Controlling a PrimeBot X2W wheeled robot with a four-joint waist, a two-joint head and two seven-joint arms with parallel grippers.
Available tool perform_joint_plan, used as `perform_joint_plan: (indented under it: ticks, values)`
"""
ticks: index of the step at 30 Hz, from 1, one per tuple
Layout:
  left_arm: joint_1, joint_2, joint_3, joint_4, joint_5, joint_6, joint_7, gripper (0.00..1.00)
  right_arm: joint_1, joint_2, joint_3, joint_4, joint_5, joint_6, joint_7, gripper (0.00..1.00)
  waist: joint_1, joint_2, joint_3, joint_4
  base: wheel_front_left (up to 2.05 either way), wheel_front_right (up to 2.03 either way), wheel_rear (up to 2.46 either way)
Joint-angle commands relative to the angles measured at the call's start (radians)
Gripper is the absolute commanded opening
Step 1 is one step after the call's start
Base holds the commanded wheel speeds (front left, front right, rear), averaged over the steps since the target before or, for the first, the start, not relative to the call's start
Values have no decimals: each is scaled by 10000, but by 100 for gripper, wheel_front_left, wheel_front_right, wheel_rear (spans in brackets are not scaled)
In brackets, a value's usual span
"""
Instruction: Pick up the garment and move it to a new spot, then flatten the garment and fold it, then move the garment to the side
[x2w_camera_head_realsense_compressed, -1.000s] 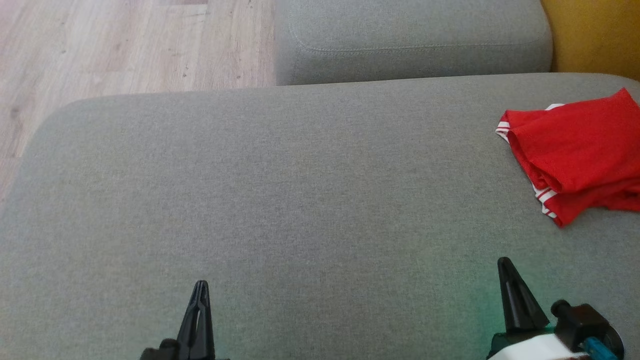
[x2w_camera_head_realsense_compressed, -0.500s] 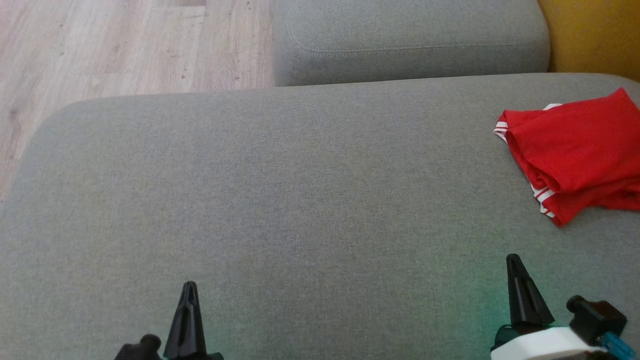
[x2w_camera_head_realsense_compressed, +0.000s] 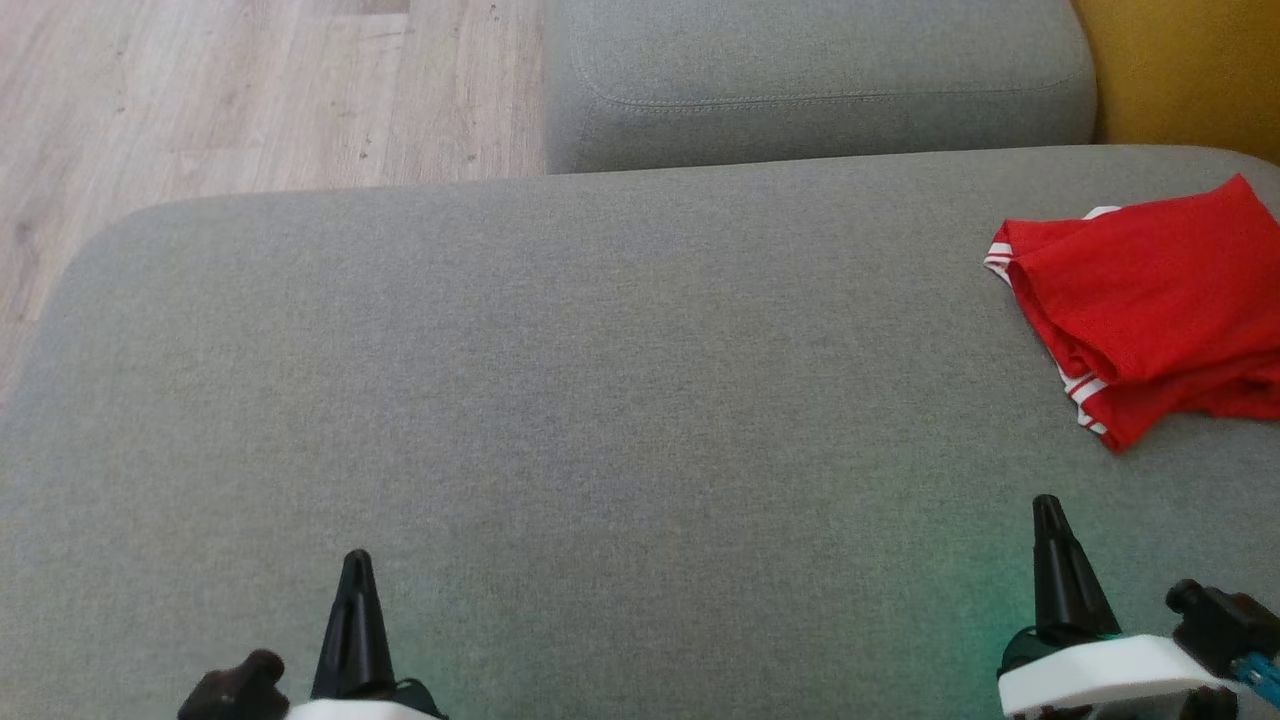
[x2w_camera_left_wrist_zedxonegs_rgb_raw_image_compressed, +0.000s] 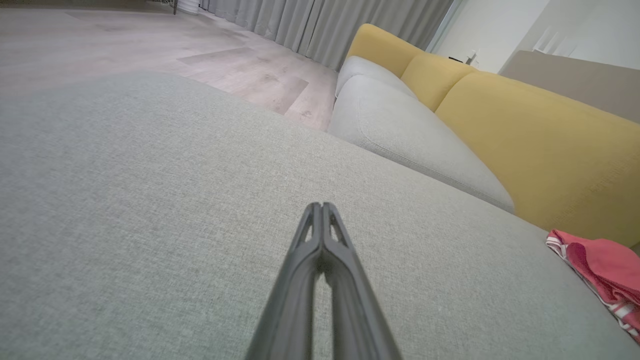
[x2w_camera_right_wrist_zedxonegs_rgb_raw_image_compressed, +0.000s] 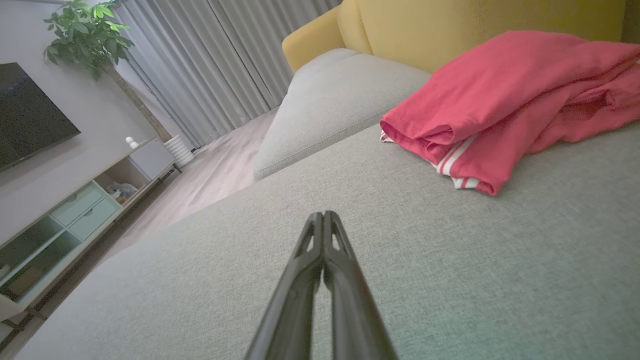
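Red garment (x2w_camera_head_realsense_compressed: 1150, 300) unmoved; left jaws and right jaws, each pressed together, drifted outward.

Long black tapered fingers (x2w_camera_left_wrist_zedxonegs_rgb_raw_image_compressed: 300, 280) on left pincer (x2w_camera_head_realsense_compressed: 355, 562), right pincer (x2w_camera_head_realsense_compressed: 1046, 507); white wrist casings (x2w_camera_head_realsense_compressed: 1100, 676); black knobs (x2w_camera_head_realsense_compressed: 235, 682); blue fitting (x2w_camera_head_realsense_compressed: 1258, 668) on right.

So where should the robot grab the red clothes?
Probably the striped corner of the garment. It sticks out toward the right end effector, which is closest. Come in low from the front, along the seat. The layers there are bunched thick and lift a little off the seat, so a finger could slip under. The end effector is shut, so it must open first.
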Motion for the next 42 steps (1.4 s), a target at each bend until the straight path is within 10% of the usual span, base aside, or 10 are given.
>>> perform_joint_plan:
  ticks: [1, 42]
  values:
    - [-425, 138, 247, -231, -305, -92, 40, 0, -481, -196, -5, -256, 338, -2, 88, 0, -1, 0, -1, -3, 0, 0, 0]
    - [-1336, 231, 1209, 202, -5261, -867, 1137, 0, -1298, -306, -366, -11, 5486, -4, 1166, 0, -1, 0, -35, -119, 0, 0, 0]
